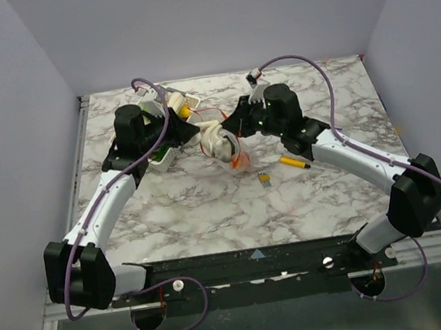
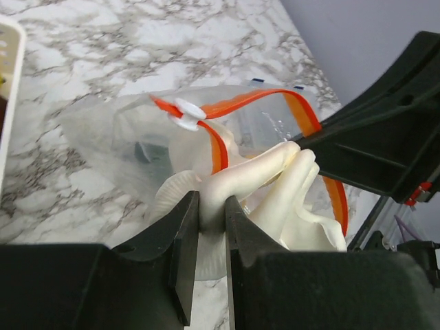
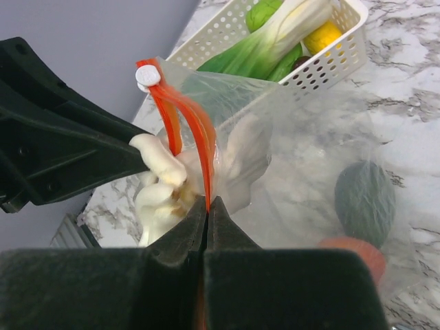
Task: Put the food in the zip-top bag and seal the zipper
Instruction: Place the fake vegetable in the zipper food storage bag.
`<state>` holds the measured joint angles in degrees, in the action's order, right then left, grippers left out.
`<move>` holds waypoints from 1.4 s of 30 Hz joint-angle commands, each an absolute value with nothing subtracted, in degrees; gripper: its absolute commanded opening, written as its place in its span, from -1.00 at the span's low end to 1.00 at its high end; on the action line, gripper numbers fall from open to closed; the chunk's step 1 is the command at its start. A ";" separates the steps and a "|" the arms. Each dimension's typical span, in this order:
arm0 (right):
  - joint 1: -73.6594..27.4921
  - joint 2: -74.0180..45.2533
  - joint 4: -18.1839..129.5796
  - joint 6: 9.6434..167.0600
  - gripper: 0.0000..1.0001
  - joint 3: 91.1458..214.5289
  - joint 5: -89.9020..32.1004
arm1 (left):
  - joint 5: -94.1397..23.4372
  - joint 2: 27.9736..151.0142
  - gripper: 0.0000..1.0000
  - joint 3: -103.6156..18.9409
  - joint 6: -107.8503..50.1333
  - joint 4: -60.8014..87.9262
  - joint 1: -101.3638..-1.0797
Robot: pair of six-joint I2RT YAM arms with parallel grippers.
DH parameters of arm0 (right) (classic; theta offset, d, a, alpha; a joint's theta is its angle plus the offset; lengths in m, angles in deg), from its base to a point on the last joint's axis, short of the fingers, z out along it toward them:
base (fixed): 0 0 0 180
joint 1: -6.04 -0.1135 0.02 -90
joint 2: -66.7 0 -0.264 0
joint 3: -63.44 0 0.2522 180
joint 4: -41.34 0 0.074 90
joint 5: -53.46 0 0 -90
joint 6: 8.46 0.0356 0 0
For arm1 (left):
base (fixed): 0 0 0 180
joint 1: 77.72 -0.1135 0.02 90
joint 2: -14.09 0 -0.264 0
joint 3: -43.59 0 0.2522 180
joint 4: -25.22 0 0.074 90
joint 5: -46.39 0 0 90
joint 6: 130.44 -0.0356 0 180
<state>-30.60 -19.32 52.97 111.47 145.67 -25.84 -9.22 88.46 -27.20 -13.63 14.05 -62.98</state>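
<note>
Right up close, the left gripper (image 2: 212, 206) is seen clamped narrowly on a white toy (image 2: 275, 172), a pale lumpy piece of the food, with both black fingers pressed against its stem. That toy is held right at the mouth of the zip-top bag (image 2: 110, 130), and it looks to be poked partway in, since some of it is seen through the clear film and some is left outside. The zipper (image 2: 261, 100), the orange-red strip, is looped around the toy, and a small white slider (image 2: 187, 110) is parked on the strip at the bag's top corner.

In the right wrist view, the right gripper (image 3: 207, 206) is pinched fully together on the zipper, so the bag's edge is gripped there, just beside the toy.

Two more bits of food are already inside the bag: a dark green piece (image 3: 364, 199) and an orange-red piece (image 3: 350, 251), both down near its bottom.

Behind the bag, a white lattice basket (image 3: 323, 65) is parked, with a leafy green vegetable (image 3: 275, 48) and a yellow fruit (image 3: 323, 34) left in it.

From above, a yellow marker pen (image 1: 294, 161) is spotted on the marble table (image 1: 211, 215) to the right of the bag, well apart from it.
</note>
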 commanded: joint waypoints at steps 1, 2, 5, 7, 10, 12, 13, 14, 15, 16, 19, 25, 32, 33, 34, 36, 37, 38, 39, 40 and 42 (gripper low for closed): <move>-30.53 -17.89 47.22 112.98 -0.99 145.27 -21.61 | -19.38 89.49 -1.00 -34.76 -14.35 -2.26 -62.46; -30.53 -18.32 47.26 113.05 -0.99 145.48 -21.15 | -20.30 89.94 -1.00 -36.07 -13.82 -4.28 -62.02; -30.60 -19.56 48.61 112.80 -0.99 146.89 -21.39 | -23.51 91.02 -1.00 -40.30 -13.19 -10.40 -59.81; -30.67 -20.82 51.63 111.95 -0.99 149.03 -23.21 | -28.75 92.08 -1.00 -44.33 -13.32 -16.52 -57.54; -31.19 -22.30 54.92 110.58 -0.99 152.11 -24.73 | -36.57 94.80 -1.00 -51.76 -13.89 -25.27 -53.39; -31.52 -22.33 54.93 110.73 -0.99 152.26 -24.98 | -39.66 97.15 -1.00 -55.73 -12.98 -29.13 -51.71; -31.65 -22.26 54.92 110.86 -0.99 152.42 -25.84 | -40.11 98.26 -1.00 -57.18 -12.49 -30.43 -51.22; -31.75 -22.32 56.67 110.96 -0.99 152.73 -26.40 | -40.45 99.19 -1.00 -58.48 -11.96 -31.48 -50.65; -31.81 -22.46 57.52 110.92 -0.99 153.16 -27.21 | -41.12 100.11 -1.00 -59.31 -11.65 -32.21 -49.92; -32.00 -22.72 58.41 110.93 -0.99 153.66 -28.47 | -42.47 100.78 -1.00 -60.49 -11.31 -33.17 -48.77; -32.30 -24.32 63.14 110.65 -0.99 155.93 -34.58 | -47.97 102.03 -1.00 -62.67 -11.08 -35.14 -45.35; -39.54 -24.92 63.46 104.23 -0.99 157.33 -46.08 | -53.51 108.58 -1.00 -71.69 -13.46 -42.02 -41.47; -40.19 -25.69 62.33 110.87 -0.99 155.89 -48.46 | -37.71 107.60 -0.79 -67.42 -9.84 -35.97 -44.93; -40.24 -25.57 61.83 111.47 -0.99 155.62 -48.05 | -34.91 106.15 -0.73 -65.66 -8.63 -33.89 -45.91; -40.19 -25.50 61.56 112.09 -0.99 155.52 -47.62 | -33.12 104.89 -0.64 -63.28 -6.76 -31.13 -46.67; -40.19 -24.97 60.05 113.80 -0.99 154.31 -46.61 | -30.36 102.29 -0.47 -60.17 -4.68 -26.86 -47.67; -40.19 -24.37 58.99 114.29 -0.99 153.22 -46.57 | -29.46 101.22 -0.34 -59.47 -3.80 -25.55 -47.96; -40.15 -24.02 58.40 114.71 -0.99 152.37 -47.01 | -27.92 100.56 -0.17 -58.90 -3.38 -24.70 -48.01; -40.14 -23.77 58.46 115.28 -0.99 151.98 -47.53 | -25.44 100.32 -0.02 -58.83 -2.87 -24.26 -48.07; -40.12 -23.68 59.18 115.42 -0.99 151.98 -47.95 | -22.70 100.26 0.03 -58.89 -2.38 -24.42 -48.10; -40.19 -23.18 60.01 115.49 -0.99 151.61 -47.92 | -20.88 98.10 0.25 -57.27 -2.22 -24.38 -47.49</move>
<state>-39.65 -25.48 63.05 112.87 152.71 -47.39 -33.77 102.93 -58.66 -5.81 -30.69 -48.84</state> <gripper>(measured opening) 0.008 0.516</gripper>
